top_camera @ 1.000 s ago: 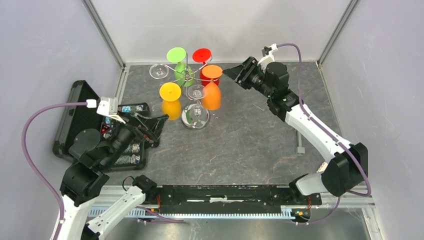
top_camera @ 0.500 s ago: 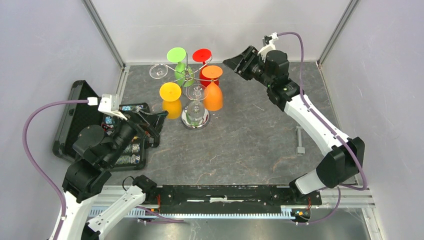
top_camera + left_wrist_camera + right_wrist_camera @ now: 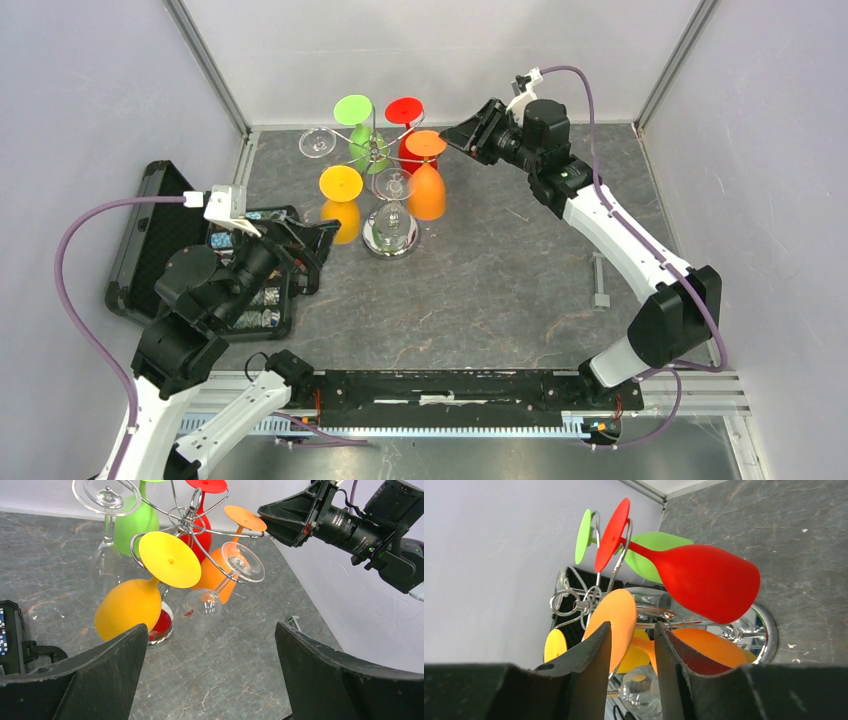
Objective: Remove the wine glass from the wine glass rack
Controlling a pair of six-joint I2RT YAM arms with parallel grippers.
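Nearest, the left arm is seen shifted slightly forward since a second ago, bent over the black case [image 3: 135,245]. The left claw [image 3: 210,630] is held wide apart and empty, pointed at the rack. Beyond it, the wine glass rack [image 3: 392,248] is found unmoved on the worktop [image 3: 500,290], with its glasses hung upside down from its arms. The orange wine glass [image 3: 427,195] is hung on the rack's right side. Farthest, the right arm has been stretched further in. The right claw [image 3: 450,133] is now brought to the rim of that glass's foot, its fingers [image 3: 584,680] parted by a narrow gap, and nothing is seen clamped.
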